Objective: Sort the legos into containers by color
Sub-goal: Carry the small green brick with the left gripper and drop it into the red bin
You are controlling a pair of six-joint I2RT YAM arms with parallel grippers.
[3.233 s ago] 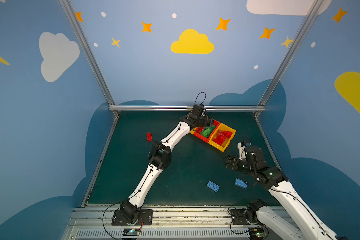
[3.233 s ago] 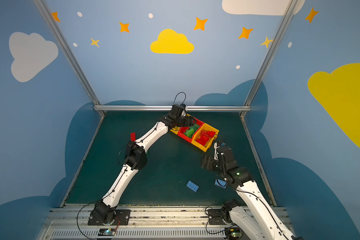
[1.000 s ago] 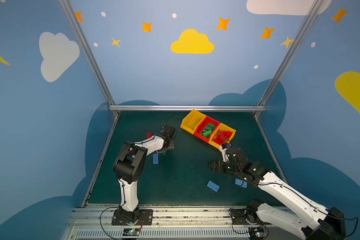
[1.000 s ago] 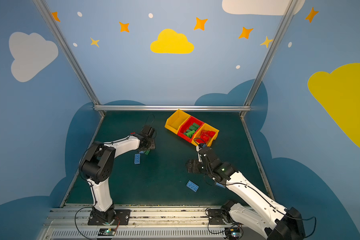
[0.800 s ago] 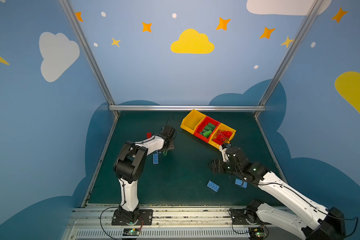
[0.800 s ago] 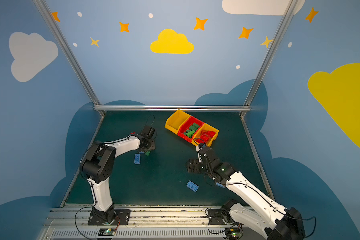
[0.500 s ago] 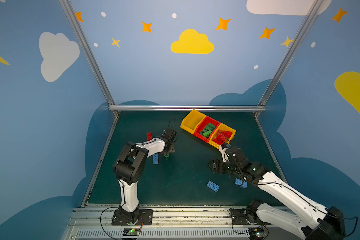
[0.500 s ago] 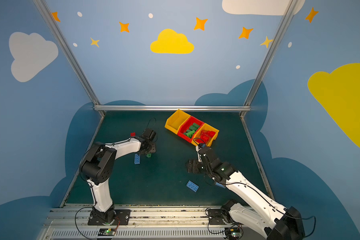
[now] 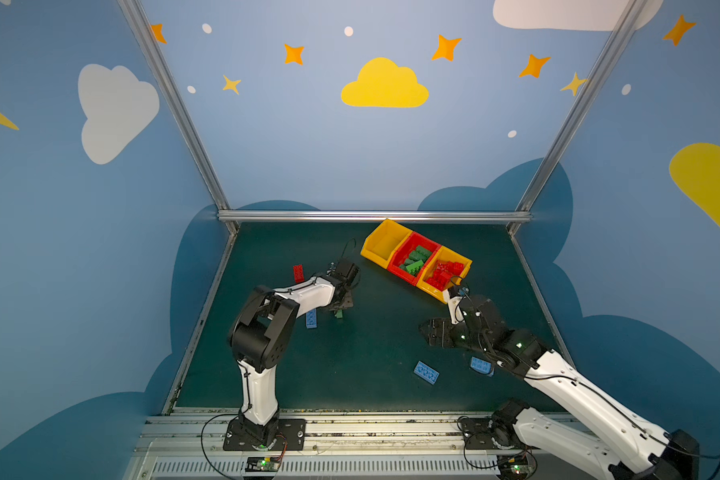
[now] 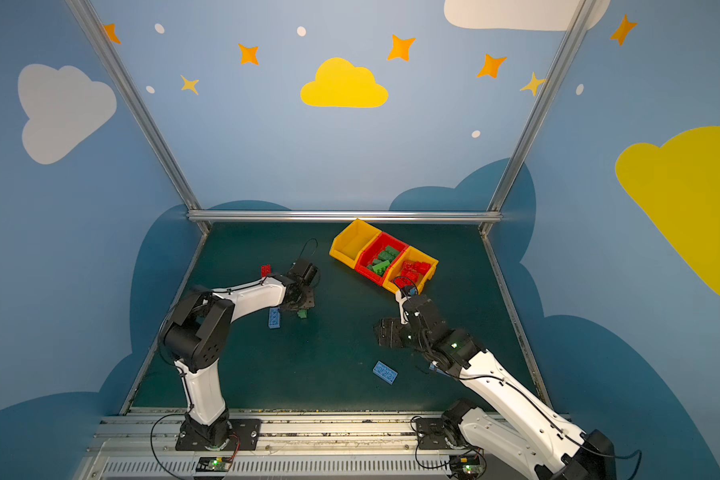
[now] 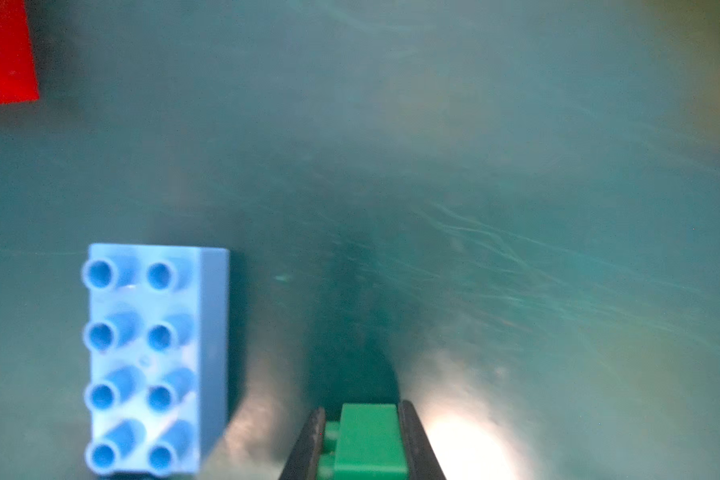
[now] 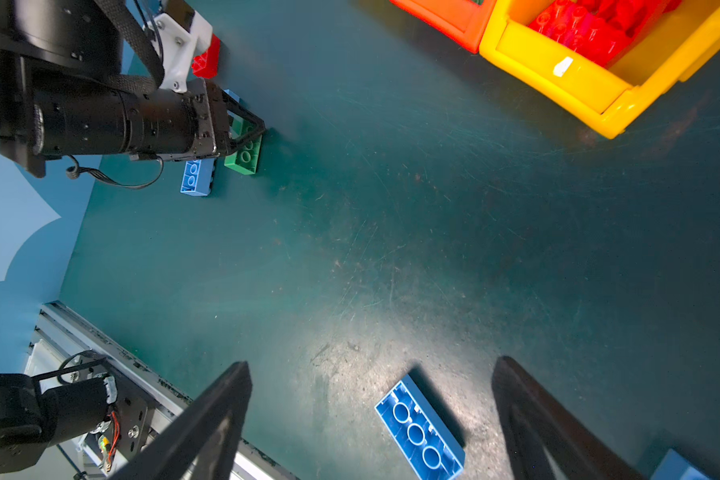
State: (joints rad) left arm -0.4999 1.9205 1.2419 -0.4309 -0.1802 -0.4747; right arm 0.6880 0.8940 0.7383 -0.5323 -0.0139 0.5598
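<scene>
Left wrist view: the left gripper (image 11: 362, 409) has its fingers closed on a green brick (image 11: 368, 440) low on the mat (image 11: 474, 166). A light blue brick (image 11: 150, 357) lies just beside it and a red brick (image 11: 3, 54) farther off.

Right wrist view: the right gripper (image 12: 373, 363) hangs with fingers spread wide, holding nothing, above an upturned blue brick (image 12: 418, 434). From here the green brick looks pinched near one end, so it may swing or slip on the lift.

Both top views: the containers (image 9: 385, 243) sit at the back, with green bricks in the red bin, red bricks in one yellow bin, and the other yellow bin empty. If both arms head there together, they could clash.
</scene>
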